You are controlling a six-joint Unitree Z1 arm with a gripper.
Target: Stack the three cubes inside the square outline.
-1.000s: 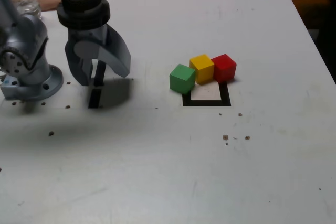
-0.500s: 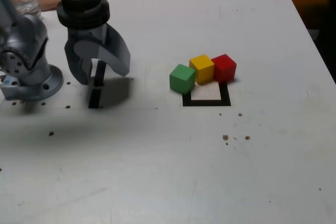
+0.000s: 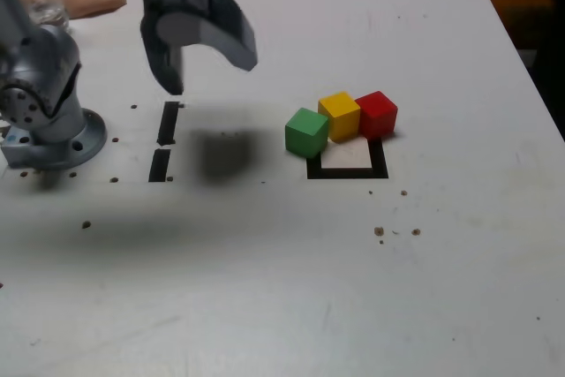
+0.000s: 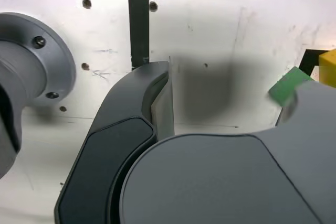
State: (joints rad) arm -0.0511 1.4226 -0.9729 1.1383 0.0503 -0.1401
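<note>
While the three cubes (image 3: 341, 121) sit along the square outline's (image 3: 347, 170) far edge, the pincer (image 3: 207, 77) hangs released and empty above the desk (image 3: 282, 289).

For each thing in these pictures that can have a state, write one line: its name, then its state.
Gripper: open, empty, above the table.
Green cube: on the table, unstacked, at the outline's corner.
Yellow cube: unstacked, on the outline's far edge.
Red cube: unstacked, touching the yellow cube.
Square outline: nothing stacked inside.
</note>
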